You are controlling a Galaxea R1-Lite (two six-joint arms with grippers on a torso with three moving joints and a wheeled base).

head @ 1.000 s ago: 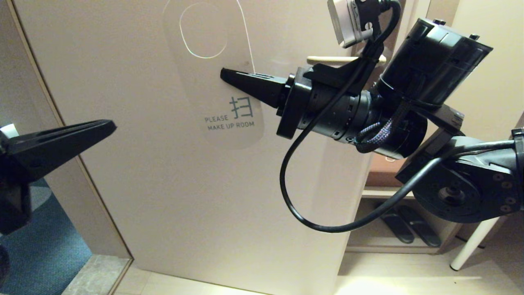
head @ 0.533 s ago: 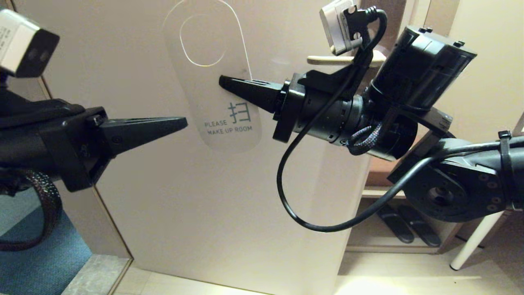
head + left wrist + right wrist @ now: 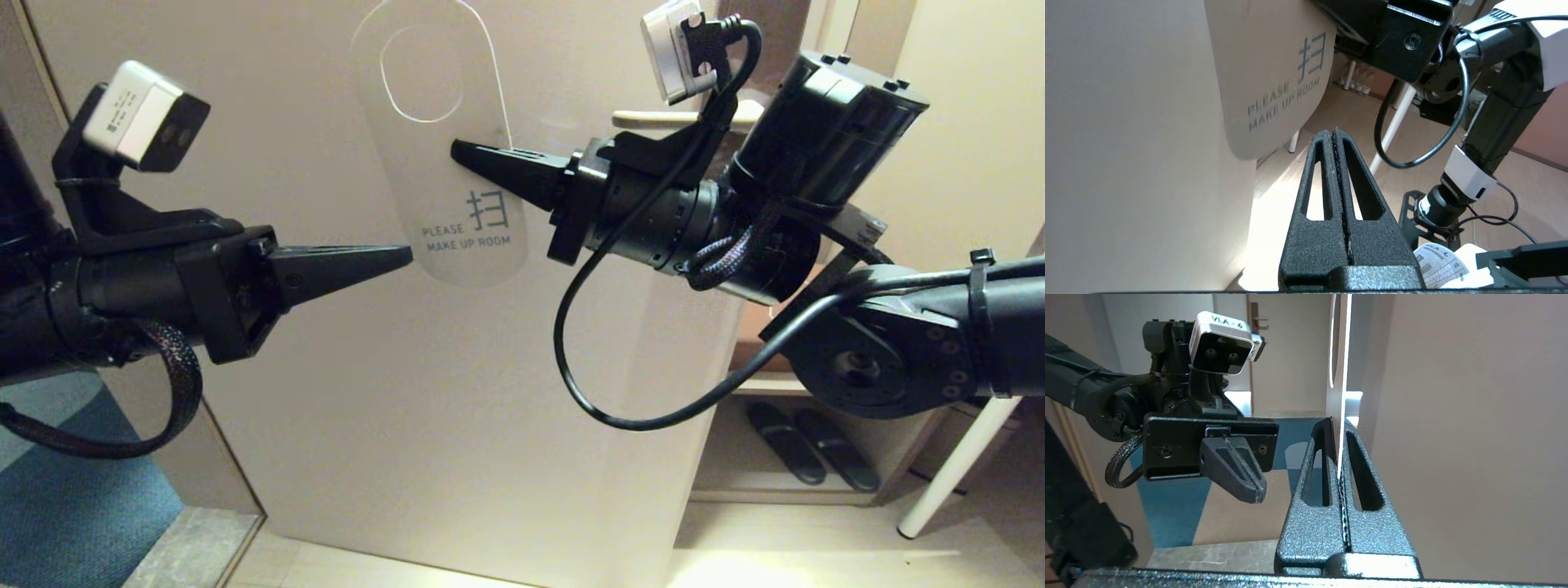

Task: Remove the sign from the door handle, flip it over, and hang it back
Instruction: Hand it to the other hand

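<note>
So the door (image 3: 457,392) fills most of what I see, and the door handle (image 3: 653,119) is bare, poking out behind my right arm. That means step one is done: the sign (image 3: 445,163) is off and held out in front of the door panel. My right jaws (image 3: 459,150) are clamped shut on its right edge, just below the oval hole. It hangs long axis up-and-down, hole end at the top, the white MAKE UP ROOM face toward me. My left jaws (image 3: 404,255) are pressed together with nothing in them, tips just beside the sign's lower left edge. Whether the flip is done I can't tell. Rehanging is definitely left.
</note>
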